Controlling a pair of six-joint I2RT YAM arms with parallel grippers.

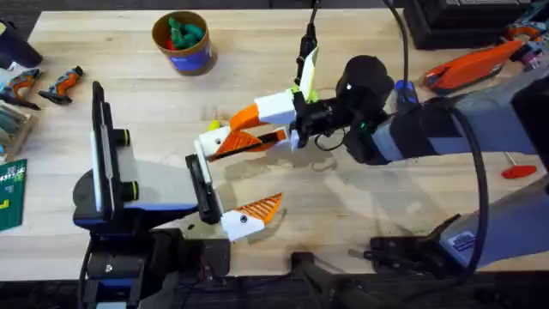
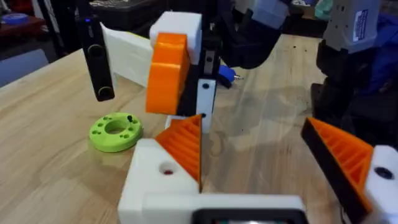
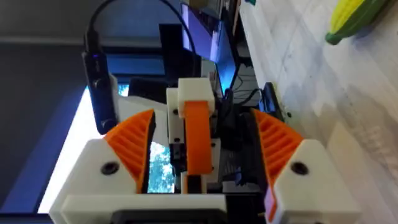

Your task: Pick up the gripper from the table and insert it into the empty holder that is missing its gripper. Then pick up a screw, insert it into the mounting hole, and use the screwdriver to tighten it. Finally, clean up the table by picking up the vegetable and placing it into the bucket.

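Observation:
My left gripper (image 1: 266, 174) (image 2: 249, 134) is open wide over the table (image 1: 360, 197). On its far finger, an orange ribbed gripper (image 1: 244, 144) (image 2: 185, 146) sits against the white holder (image 2: 152, 177), whose hole shows a reddish spot. My right gripper (image 1: 244, 124) (image 3: 202, 121), rolled on its side, is open and straddles that finger (image 3: 198, 140), with gaps on both sides. The yellow-green vegetable (image 1: 309, 79) (image 3: 354, 18) lies just behind the left gripper. The tan bucket (image 1: 189, 58) stands at the back with green and red pieces inside. The screwdriver is partly hidden.
A green holed disc (image 2: 115, 132) lies beside the left gripper. A black stick-shaped device with a cable (image 1: 305, 43) (image 2: 96, 59) stands beyond the grippers. An orange-and-black hand tool (image 1: 472, 64) and a red-handled rod (image 1: 519, 172) lie at the right. Small tools (image 1: 60, 81) sit far left.

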